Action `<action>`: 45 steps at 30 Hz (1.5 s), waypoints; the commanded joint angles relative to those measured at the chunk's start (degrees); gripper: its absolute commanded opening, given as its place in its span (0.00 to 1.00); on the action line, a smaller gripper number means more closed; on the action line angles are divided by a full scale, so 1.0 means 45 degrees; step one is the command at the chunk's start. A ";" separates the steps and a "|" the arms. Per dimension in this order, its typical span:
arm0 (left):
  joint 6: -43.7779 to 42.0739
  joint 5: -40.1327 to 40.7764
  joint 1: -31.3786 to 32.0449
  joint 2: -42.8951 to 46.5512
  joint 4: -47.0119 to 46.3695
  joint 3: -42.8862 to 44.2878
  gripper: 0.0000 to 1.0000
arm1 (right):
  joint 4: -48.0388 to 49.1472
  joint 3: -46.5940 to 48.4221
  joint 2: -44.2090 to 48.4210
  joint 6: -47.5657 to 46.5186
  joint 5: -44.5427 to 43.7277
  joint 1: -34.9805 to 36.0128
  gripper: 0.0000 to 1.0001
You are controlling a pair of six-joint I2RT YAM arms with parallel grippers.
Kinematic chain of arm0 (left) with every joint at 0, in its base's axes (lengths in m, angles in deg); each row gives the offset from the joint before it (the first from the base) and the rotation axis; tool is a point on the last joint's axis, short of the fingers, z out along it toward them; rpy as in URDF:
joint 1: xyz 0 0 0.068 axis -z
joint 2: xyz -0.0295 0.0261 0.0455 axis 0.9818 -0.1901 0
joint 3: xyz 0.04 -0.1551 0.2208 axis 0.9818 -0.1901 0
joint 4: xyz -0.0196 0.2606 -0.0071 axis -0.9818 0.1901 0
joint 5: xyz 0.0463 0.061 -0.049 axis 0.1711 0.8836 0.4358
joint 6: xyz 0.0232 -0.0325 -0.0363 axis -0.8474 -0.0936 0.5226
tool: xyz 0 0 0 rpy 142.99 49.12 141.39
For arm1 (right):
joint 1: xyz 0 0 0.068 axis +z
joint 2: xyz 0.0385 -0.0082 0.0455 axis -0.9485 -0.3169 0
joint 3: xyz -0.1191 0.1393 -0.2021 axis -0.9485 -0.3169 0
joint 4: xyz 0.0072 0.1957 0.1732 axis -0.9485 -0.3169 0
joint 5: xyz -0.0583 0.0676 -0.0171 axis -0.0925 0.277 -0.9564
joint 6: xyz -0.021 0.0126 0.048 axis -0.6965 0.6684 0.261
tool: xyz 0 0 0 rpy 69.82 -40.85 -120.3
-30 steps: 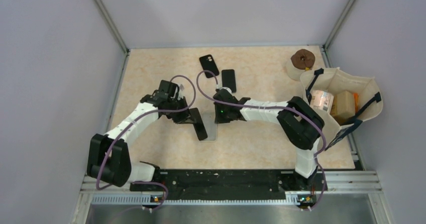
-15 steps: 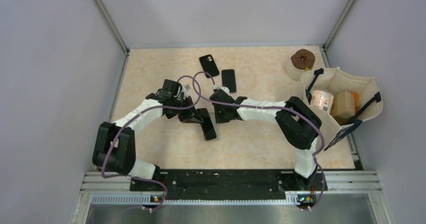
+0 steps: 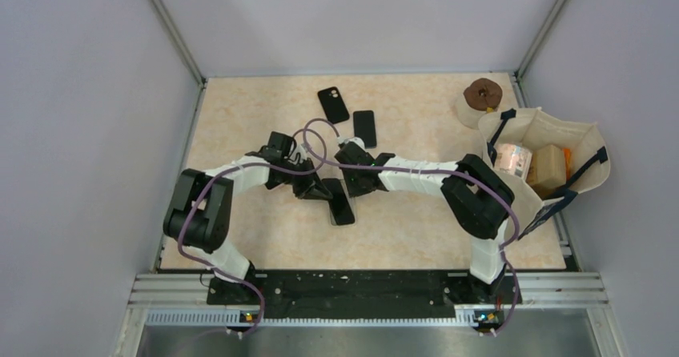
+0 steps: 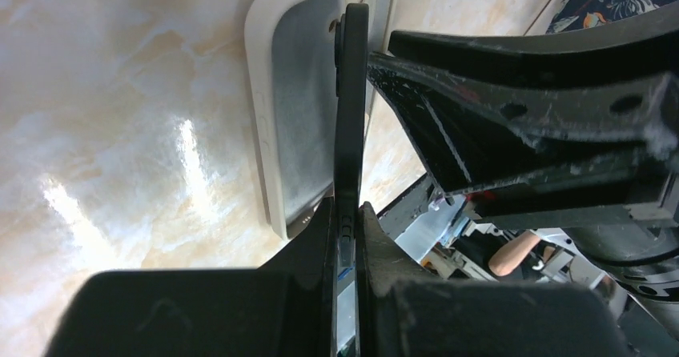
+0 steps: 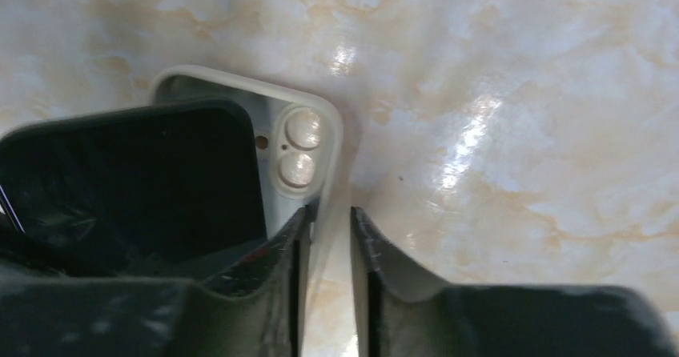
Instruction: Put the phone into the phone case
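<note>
Top external view: table first, pale phone case lying flat mid-table. Pinned by the right gripper, nearly closed on its side wall, probably to stop skidding. Black phone tilted edge-on over the case, clamped tight in the left gripper for lowering in.

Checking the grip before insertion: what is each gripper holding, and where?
Left gripper pinches the phone edge-on at its near end, far end over the case. Right gripper straddles the case's side wall; whether it grips cannot be told.
</note>
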 commanded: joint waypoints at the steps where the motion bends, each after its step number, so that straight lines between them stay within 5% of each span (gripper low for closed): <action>1: 0.0007 -0.0700 0.0041 -0.0659 -0.0785 0.0291 0.00 | -0.0552 0.0408 0.0457 -0.1000 -0.0716 0.0002 0.33; 5: 0.0092 -0.0942 0.0042 -0.1060 -0.1104 0.0200 0.00 | -0.0327 0.0284 0.1046 -0.0925 -0.0092 -0.0299 0.51; 13: -0.0508 -0.1338 0.0046 -0.1656 -0.0086 0.0875 0.00 | 0.0708 -0.1091 0.2458 0.0110 0.1714 -0.1588 0.56; 19: -0.1091 -0.1321 0.0046 -0.2540 0.0598 0.1593 0.00 | 0.1170 -0.1641 0.2539 0.0540 0.2266 -0.1869 0.55; 27: -0.1437 -0.0866 0.0071 -0.3425 0.1126 0.2242 0.00 | 0.1274 -0.1816 0.1570 0.1022 0.1973 -0.1877 0.40; 45: -0.1149 0.3128 0.0902 -0.4230 0.2620 0.3834 0.00 | 0.2022 -0.1457 -0.0022 0.1550 0.2765 -0.1625 0.37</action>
